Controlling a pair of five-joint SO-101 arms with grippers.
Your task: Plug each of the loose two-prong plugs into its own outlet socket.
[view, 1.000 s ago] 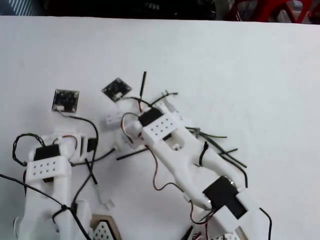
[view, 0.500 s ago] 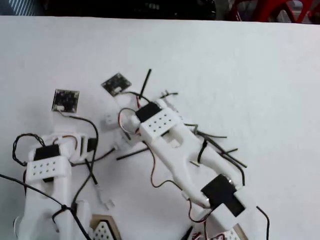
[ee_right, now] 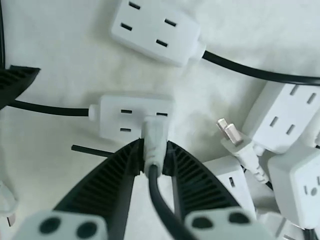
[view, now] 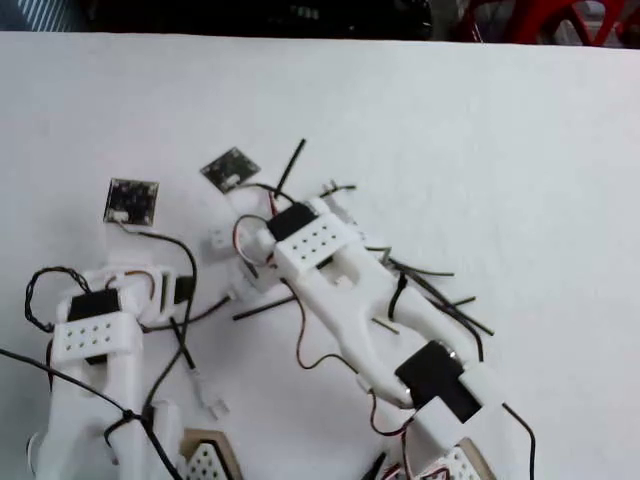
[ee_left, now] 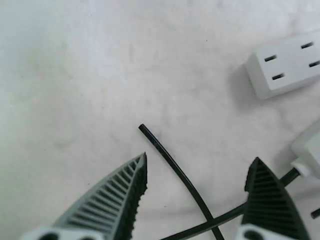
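Right at the middle outlet block (ee_right: 131, 122), your right gripper (ee_right: 152, 151) is clamped on a white plug (ee_right: 153, 134) whose nose meets a socket; can't tell how deep the prongs sit. Risk as I see it: that block lies loose on the table (ee_right: 50, 50), so pushing may just slide it, or a tilted plug could bend its prongs. Your left gripper (ee_left: 200, 161) hangs wide open over a black cable end (ee_left: 165, 152), holding nothing. Another loose plug (ee_right: 232, 136) lies nearby, prongs bare.

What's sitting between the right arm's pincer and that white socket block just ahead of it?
A white two-prong plug, clamped in the right pincer, with its nose against the socket block. The right wrist view shows it.
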